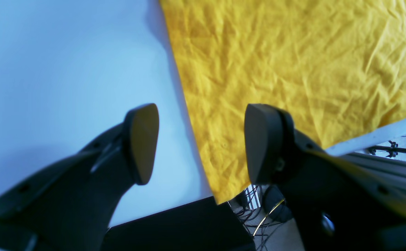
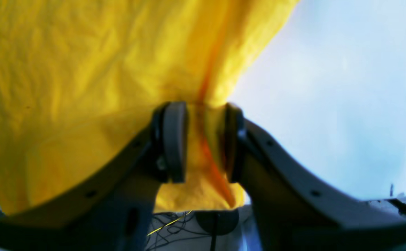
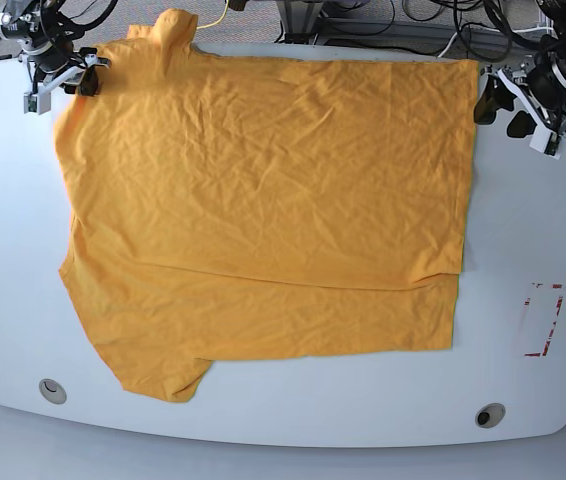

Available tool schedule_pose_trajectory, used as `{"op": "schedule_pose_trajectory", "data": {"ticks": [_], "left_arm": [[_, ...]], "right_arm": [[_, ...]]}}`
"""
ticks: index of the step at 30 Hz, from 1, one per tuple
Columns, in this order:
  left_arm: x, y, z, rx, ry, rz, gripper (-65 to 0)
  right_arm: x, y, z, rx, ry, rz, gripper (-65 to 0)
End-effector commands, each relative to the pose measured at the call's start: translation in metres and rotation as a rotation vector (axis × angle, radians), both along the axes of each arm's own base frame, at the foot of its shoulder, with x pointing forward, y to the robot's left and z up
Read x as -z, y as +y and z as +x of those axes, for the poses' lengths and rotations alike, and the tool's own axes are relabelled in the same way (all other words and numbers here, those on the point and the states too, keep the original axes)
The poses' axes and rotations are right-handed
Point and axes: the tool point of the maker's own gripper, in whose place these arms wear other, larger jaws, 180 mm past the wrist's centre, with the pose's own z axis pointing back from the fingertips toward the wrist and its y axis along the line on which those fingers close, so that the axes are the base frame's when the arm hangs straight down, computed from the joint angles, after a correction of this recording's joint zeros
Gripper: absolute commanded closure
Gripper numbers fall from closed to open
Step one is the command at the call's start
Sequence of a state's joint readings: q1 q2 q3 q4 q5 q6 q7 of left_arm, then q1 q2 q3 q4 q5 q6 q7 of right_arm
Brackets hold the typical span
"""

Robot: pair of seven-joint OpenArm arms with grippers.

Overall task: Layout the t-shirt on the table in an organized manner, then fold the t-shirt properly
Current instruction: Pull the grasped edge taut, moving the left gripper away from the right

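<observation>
T-shirt (image 3: 263, 200) corner between right pincer's closing jaws; left pincer (image 1: 201, 144) agape.

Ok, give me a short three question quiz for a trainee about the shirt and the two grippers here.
1. True or false: the left gripper is clamped on the t-shirt.
2. What is the right gripper closing on?
3. The red tape outline on the table is: A) under the shirt, B) uncovered beside the shirt, C) under a gripper.

Key: 1 false, it is open and holds nothing. 2 a bunched fold of the t-shirt. 3 B.
</observation>
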State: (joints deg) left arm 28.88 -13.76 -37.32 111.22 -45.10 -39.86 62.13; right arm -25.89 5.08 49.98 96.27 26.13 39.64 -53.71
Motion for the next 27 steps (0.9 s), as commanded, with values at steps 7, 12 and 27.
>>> {"op": "schedule_pose_trajectory", "data": {"ticks": [7,12,27], "left_arm": [[0.0,-0.004,-0.005,0.013,0.001,-0.014,-36.7],[0.014,-0.006,-0.015,0.003,0.05,-0.044,-36.7],[0.067,0.001,-0.046,-0.043,0.234,-0.073,-36.7]], "right_arm": [[0.011,0.004,-0.021,-0.023,0.105,0.005,-4.6],[0.011,0.004,-0.021,-0.023,0.105,0.005,-4.6],[0.011,0.004,-0.021,-0.023,0.103,0.006,-4.6]]}}
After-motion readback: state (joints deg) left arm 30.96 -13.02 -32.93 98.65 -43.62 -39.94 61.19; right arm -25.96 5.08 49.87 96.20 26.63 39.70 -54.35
